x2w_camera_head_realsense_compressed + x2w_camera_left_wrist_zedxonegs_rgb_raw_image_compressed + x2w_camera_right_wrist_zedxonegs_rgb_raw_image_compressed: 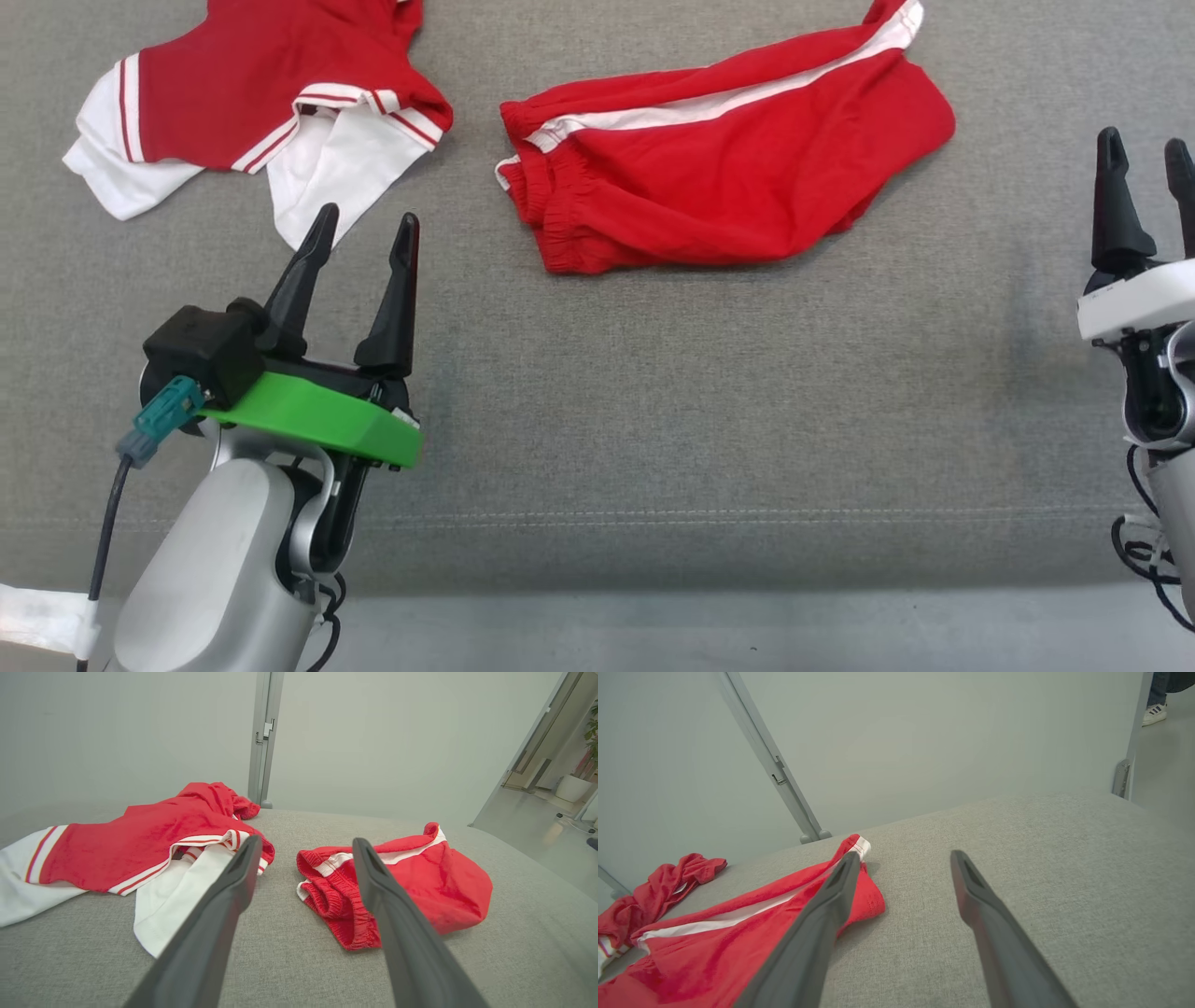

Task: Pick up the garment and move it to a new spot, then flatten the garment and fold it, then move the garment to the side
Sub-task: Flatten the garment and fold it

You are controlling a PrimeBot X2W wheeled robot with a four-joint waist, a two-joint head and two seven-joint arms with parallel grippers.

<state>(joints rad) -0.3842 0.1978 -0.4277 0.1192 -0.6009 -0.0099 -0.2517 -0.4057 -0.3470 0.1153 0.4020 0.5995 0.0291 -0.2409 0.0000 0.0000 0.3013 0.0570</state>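
Head view: left gripper (367, 217) and right gripper (1144, 140) gape empty near the red shorts (738, 177); right wrist view adds a shoe (1154, 714).

There are two garments: one pair of red shorts (738, 177) with one white side stripe, and one red-and-white shirt (233, 103). There is one grey fabric surface (653, 420). There are two grippers, one left gripper (368, 217) and one right gripper (1144, 140), each with two dark fingers. There is one white sneaker (1154, 714) and one potted plant (577, 784).
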